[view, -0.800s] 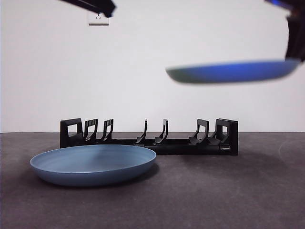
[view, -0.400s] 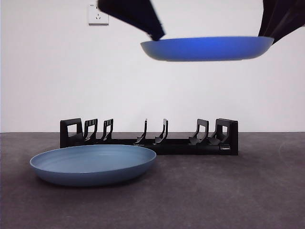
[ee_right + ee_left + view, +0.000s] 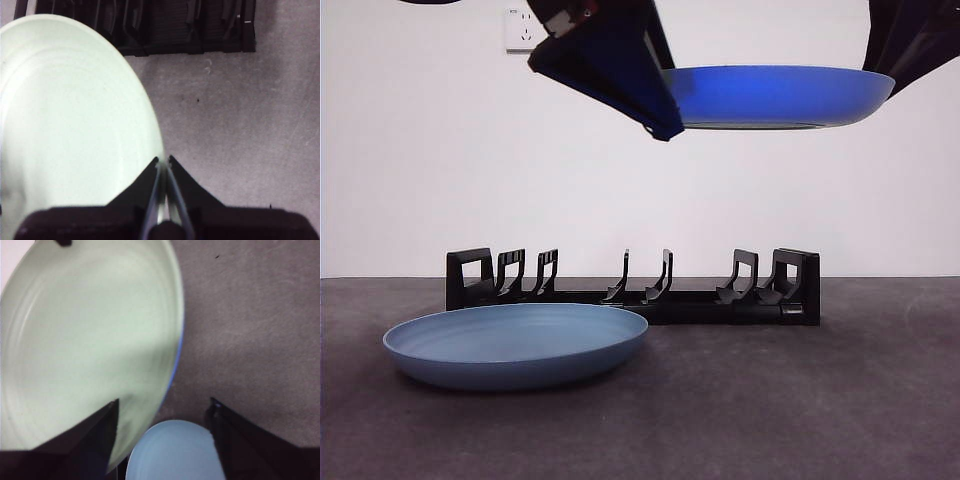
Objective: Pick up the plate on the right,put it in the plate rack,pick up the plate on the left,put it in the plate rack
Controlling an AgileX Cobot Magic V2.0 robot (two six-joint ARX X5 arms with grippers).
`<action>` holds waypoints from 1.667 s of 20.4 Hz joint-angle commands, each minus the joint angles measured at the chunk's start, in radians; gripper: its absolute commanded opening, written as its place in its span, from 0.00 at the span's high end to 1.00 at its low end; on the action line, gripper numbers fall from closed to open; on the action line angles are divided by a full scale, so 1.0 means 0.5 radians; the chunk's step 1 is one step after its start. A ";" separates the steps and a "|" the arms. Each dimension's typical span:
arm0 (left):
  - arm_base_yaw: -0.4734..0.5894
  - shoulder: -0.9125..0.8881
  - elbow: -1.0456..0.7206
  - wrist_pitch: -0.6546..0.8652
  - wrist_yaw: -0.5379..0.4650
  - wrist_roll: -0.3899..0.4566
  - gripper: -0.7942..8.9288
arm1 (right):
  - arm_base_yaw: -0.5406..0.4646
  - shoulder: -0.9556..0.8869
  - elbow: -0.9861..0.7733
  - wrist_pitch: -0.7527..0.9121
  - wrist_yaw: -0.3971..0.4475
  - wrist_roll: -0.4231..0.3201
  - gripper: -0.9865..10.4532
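The first step was in hand. The right-hand plate [image 3: 775, 96] was held level, high above the plate rack [image 3: 632, 290], its rim clamped between the closed jaws of the right gripper [image 3: 163, 162]. The left gripper [image 3: 162, 410] was positioned at the plate's opposite edge with its jaws spread, gripping nothing. The left-hand plate [image 3: 516, 344] lay on the table [image 3: 840, 400], near of the rack's left half. As judged, the next move called for the left gripper to close on the plate's rim and the right gripper to let go. No legible brand, label or writing was found.
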 commanded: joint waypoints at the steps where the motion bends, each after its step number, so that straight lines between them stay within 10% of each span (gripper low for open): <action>1: -0.008 0.008 -0.005 0.013 -0.001 0.067 0.76 | 0.005 0.001 0.005 0.018 -0.019 -0.013 0.93; 6: -0.006 0.034 -0.005 0.011 0.011 0.126 0.77 | 0.005 0.001 0.005 -0.002 -0.031 -0.017 0.93; 9: -0.006 0.041 -0.005 -0.007 0.049 0.155 0.94 | 0.005 0.001 0.005 -0.015 -0.111 -0.037 0.93; 20: -0.005 0.041 -0.005 -0.019 0.040 0.124 0.93 | 0.004 -0.008 0.005 0.033 -0.118 -0.082 0.89; 25: -0.004 0.041 -0.005 -0.020 0.042 0.047 0.93 | 0.002 -0.072 0.007 0.245 -0.104 -0.066 0.37; 30: 0.064 0.041 -0.005 0.024 0.043 -0.142 0.93 | -0.002 -0.249 0.008 0.621 -0.099 0.028 0.37; 34: 0.315 0.041 -0.005 0.311 0.251 -0.604 0.93 | -0.002 -0.434 0.008 0.946 -0.100 0.111 0.37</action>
